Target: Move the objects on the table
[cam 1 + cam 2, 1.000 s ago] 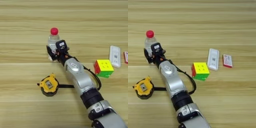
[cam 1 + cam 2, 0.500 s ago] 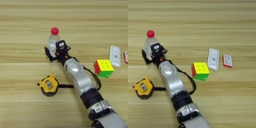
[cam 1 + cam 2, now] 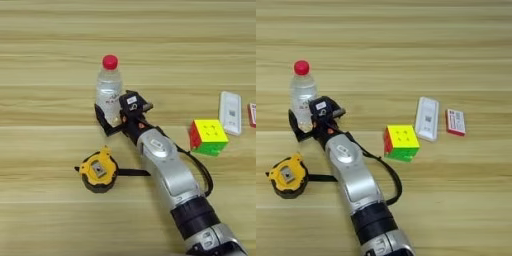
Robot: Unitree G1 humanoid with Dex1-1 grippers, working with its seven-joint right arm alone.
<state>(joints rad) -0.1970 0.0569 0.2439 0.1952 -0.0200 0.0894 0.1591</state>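
Observation:
A clear bottle (image 3: 109, 85) with a red cap stands upright on the wooden table (image 3: 60, 30), left of centre. My right gripper (image 3: 111, 114) is at the bottle's base, open, one black finger (image 3: 102, 121) at its front left and the other on its right side under the wrist. The silver forearm (image 3: 165, 170) runs down to the bottom right. A yellow-black tape measure (image 3: 99, 170) with a black strap lies just left of the forearm. To the right sit a multicoloured puzzle cube (image 3: 401, 142), a flat white device (image 3: 427, 118) and a small red-white box (image 3: 455, 122).
The cube, device and box form a loose row right of the arm, all apart from it. A black cable (image 3: 200, 167) loops off the forearm toward the cube. Bare planks stretch across the far side of the table.
The left black finger has swung slightly outward from the bottle's base. The bottle stays upright in the same spot, and the other objects have not moved.

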